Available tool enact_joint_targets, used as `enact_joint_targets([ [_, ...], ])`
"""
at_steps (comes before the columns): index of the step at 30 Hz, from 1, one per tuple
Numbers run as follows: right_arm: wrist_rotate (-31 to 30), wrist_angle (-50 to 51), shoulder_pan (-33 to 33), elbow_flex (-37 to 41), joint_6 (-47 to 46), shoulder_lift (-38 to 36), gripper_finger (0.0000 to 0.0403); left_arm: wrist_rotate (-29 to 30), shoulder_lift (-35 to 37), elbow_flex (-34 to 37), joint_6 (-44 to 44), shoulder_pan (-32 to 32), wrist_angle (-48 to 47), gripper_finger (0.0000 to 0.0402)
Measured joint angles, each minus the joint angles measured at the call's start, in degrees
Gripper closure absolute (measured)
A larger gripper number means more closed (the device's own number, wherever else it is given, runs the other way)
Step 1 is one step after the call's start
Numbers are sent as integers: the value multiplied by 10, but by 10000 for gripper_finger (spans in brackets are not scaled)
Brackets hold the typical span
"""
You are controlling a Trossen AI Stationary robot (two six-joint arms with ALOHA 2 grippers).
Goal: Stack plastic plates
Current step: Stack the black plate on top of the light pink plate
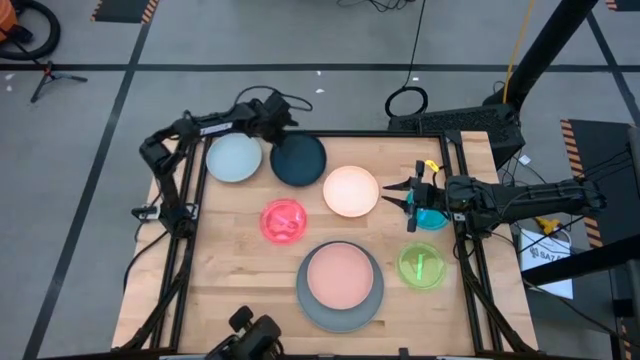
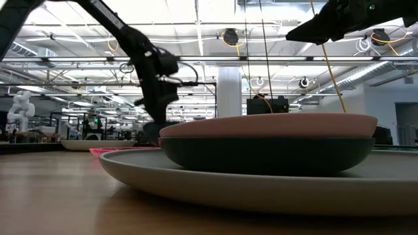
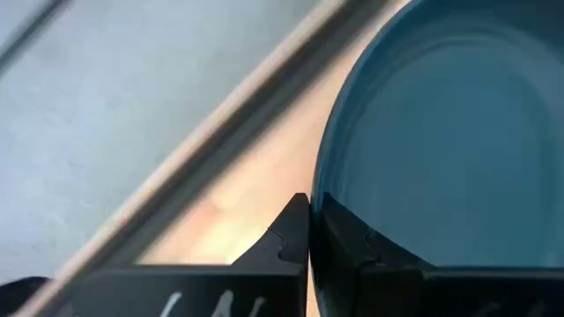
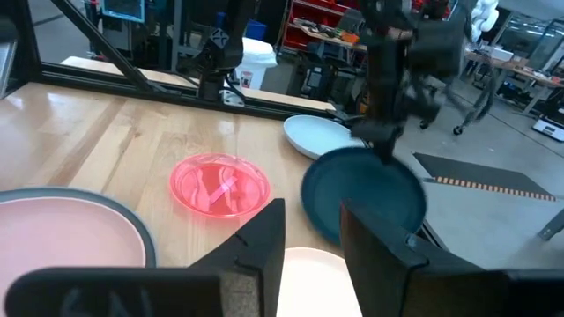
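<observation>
High view: I see my left gripper [image 1: 283, 128] clamped on the far rim of the round dark teal plastic plate [image 1: 299, 160], which sits between the pale blue plate [image 1: 234, 158] and cream plate [image 1: 351, 191]. My right gripper [image 1: 392, 194] hangs parted just beside the cream plate. I can read no writing.

free: bare wood left of magenta plate [image 1: 284, 221] | blocked: cream plate [image 1: 351, 190] right of it, dark teal plate [image 1: 298, 159] behind
</observation>
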State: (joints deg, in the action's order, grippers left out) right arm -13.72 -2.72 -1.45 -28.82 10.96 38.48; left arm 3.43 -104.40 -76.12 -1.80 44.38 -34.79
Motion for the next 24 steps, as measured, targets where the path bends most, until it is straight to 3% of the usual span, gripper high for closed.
enact_joint_targets([
  [12,0,0,0,0,0,0,300,-1,165,0,21,-69,-51,392],
  [24,0,4,0,0,-7,0,300,-23,188,0,88,-267,-93,392],
])
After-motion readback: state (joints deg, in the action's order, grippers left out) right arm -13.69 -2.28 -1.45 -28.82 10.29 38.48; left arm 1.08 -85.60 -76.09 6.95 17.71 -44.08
